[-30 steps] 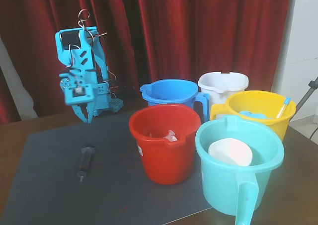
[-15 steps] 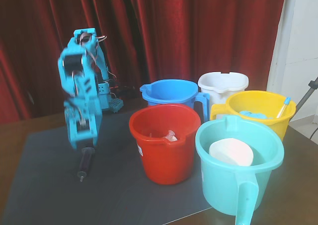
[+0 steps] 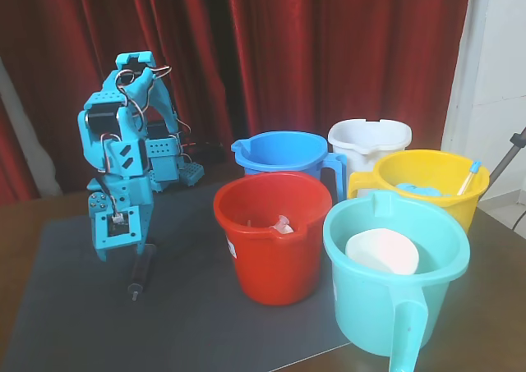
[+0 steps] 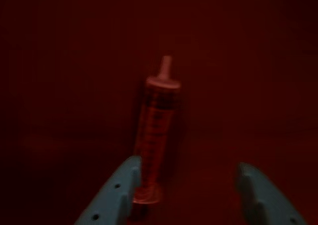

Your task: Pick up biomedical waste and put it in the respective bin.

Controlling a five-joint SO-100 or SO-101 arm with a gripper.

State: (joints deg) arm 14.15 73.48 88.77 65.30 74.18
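The hand (image 4: 186,195) is hovering spread over the syringe (image 4: 155,135), which is lying beside one finger; closing off-centre could knock it away.

A blue bucket (image 3: 283,154), white bucket (image 3: 370,138) and yellow bucket (image 3: 431,179) stand behind. The teal bucket (image 3: 394,294) holds a white cup-like piece (image 3: 380,253).
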